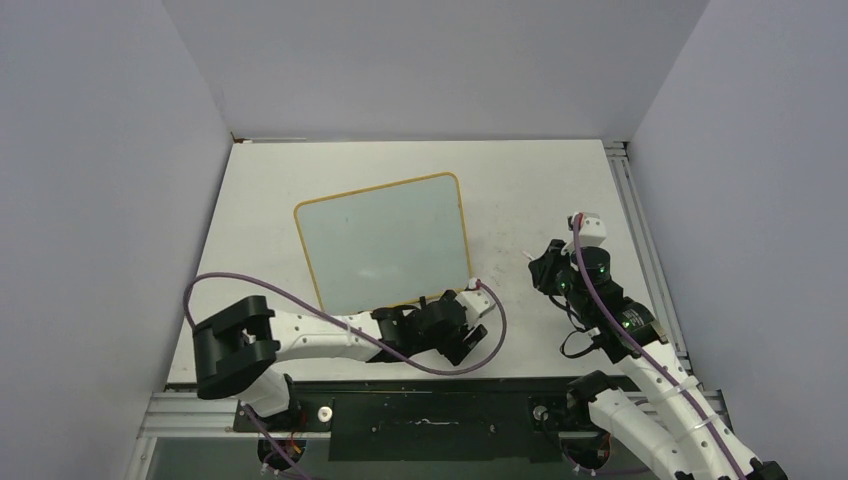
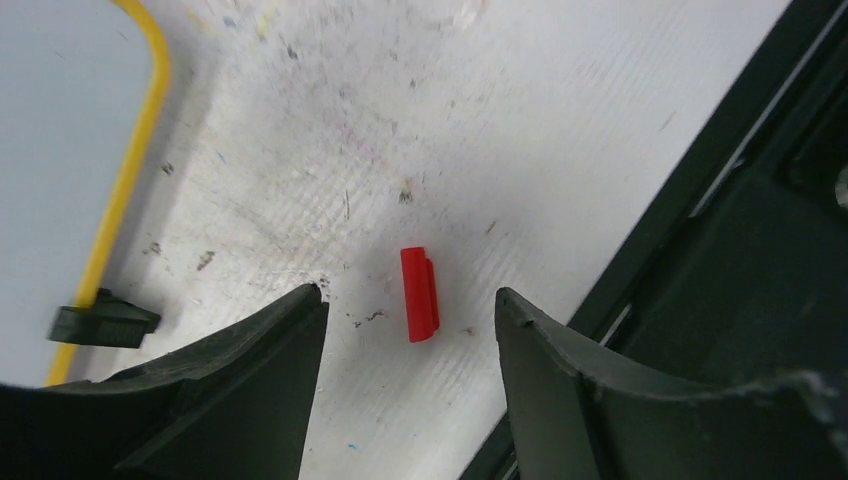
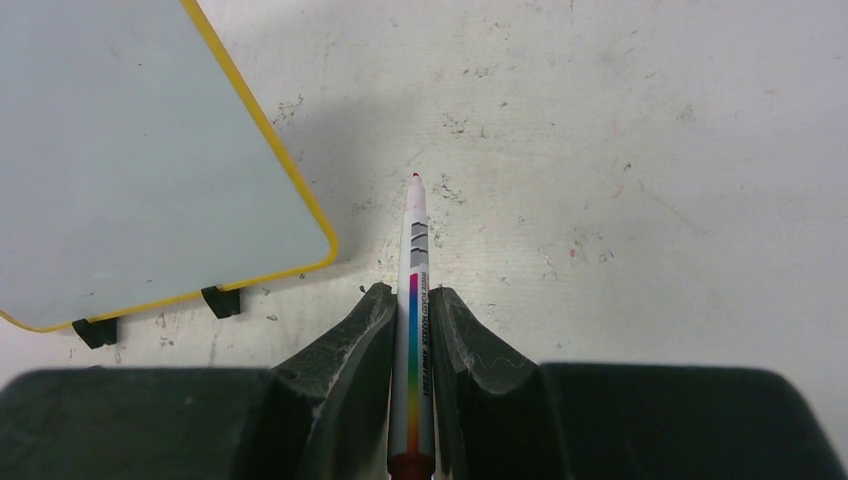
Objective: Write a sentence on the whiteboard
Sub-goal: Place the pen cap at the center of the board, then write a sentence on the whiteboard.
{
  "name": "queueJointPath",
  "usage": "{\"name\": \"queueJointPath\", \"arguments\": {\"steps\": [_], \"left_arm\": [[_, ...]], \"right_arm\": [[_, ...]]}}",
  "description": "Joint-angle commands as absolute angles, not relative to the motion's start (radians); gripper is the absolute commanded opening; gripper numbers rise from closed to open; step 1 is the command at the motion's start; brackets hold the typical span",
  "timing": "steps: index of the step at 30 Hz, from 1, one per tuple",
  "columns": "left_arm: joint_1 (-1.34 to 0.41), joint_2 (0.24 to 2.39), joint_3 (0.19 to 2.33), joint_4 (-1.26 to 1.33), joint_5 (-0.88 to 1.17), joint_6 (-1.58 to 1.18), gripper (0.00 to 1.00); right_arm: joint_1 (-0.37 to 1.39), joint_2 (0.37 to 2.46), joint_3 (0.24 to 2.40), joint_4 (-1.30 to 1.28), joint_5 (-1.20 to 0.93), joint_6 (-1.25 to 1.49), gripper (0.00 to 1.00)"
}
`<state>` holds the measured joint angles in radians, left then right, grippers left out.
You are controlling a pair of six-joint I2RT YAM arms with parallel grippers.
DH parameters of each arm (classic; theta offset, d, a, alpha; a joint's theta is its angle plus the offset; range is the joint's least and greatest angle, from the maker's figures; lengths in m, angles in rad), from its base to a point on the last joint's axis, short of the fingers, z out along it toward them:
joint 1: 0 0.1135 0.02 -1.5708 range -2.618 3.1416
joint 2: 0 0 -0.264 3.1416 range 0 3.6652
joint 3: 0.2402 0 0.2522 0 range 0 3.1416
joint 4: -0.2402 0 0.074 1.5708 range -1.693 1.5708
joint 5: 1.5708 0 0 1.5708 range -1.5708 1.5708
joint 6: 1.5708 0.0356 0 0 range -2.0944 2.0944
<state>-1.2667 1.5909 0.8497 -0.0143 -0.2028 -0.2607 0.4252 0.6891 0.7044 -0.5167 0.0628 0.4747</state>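
The whiteboard (image 1: 385, 240), yellow-framed with a pale glossy face, lies left of centre on the table; no sentence shows on it. My left gripper (image 1: 468, 325) hovers just off the board's near right corner. Its jaws (image 2: 410, 300) stand open, and a small red marker cap (image 2: 420, 294) lies loose on the table between them, touching neither finger. Further right, my right gripper (image 3: 412, 295) is shut on a white marker (image 3: 414, 250) with a rainbow stripe. The marker's bare red tip (image 3: 415, 178) points away over the tabletop, to the right of the board's corner (image 3: 320, 250).
The white tabletop (image 1: 530, 180) is scuffed and ink-stained. Two black clip feet (image 3: 222, 300) stick out from the board's near edge. A black rail (image 2: 700, 200) runs along the table's near edge beside my left gripper. Grey walls enclose the table, and a metal track (image 1: 640, 230) lines its right side.
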Motion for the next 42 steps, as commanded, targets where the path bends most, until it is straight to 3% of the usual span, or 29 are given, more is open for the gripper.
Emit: {"name": "queueJointPath", "arguments": {"steps": [1, 13, 23, 38, 42], "left_arm": [[-1.257, 1.408, 0.856, 0.019, -0.227, -0.249, 0.62], [-1.019, 1.03, 0.896, -0.331, -0.103, -0.221, 0.66], [-0.571, 0.858, 0.914, -0.414, 0.183, -0.186, 0.67], [0.106, 0.83, 0.86, -0.221, 0.566, -0.31, 0.75], [0.197, 0.849, 0.809, -0.114, 0.642, -0.368, 0.76]], "right_arm": [[0.42, 0.662, 0.736, -0.471, 0.049, 0.47, 0.05], [0.423, 0.647, 0.754, -0.377, -0.084, 0.465, 0.05], [0.477, 0.701, 0.728, -0.162, -0.295, 0.492, 0.05], [0.966, 1.026, 0.788, 0.191, -0.013, 0.476, 0.05], [1.023, 1.122, 0.804, 0.308, 0.046, 0.482, 0.05]]}}
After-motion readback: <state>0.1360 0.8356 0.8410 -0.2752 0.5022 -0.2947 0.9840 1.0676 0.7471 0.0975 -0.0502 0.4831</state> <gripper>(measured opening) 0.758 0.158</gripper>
